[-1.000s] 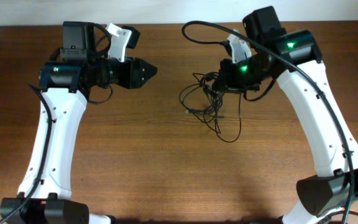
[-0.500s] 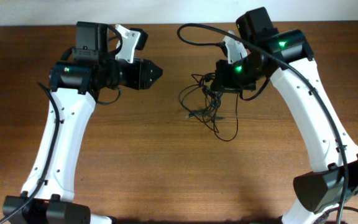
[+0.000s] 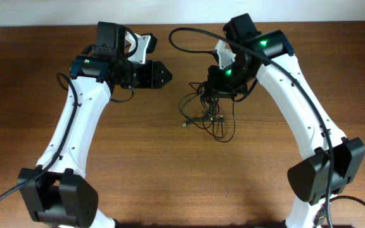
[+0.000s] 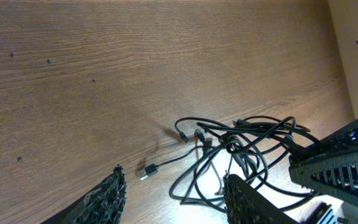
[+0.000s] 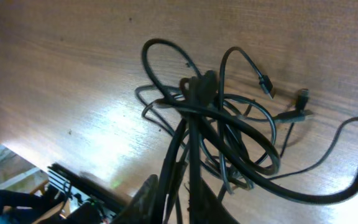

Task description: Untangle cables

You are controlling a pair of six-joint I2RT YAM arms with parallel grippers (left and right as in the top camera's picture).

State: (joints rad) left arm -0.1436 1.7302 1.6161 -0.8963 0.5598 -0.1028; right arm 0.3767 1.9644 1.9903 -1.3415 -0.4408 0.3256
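Observation:
The cables (image 3: 206, 109) are thin black cords in a loose tangle at the table's upper middle, with loops trailing toward the front. They also show in the left wrist view (image 4: 241, 152) and the right wrist view (image 5: 229, 124). My right gripper (image 3: 218, 83) is slightly open at the top of the tangle; cords run between its fingers (image 5: 185, 199). My left gripper (image 3: 165, 75) is open and empty, pointing right, a short way left of the tangle; its fingertips (image 4: 174, 190) are above bare table.
Brown wooden table (image 3: 138, 164). A thicker black arm cable (image 3: 189, 31) arcs over the back of the table by the right arm. A white wall runs along the back edge.
Both arms have moved toward the middle and down. My right gripper drew the tangle a little left and bunched it. My left gripper has come closer to the cables.

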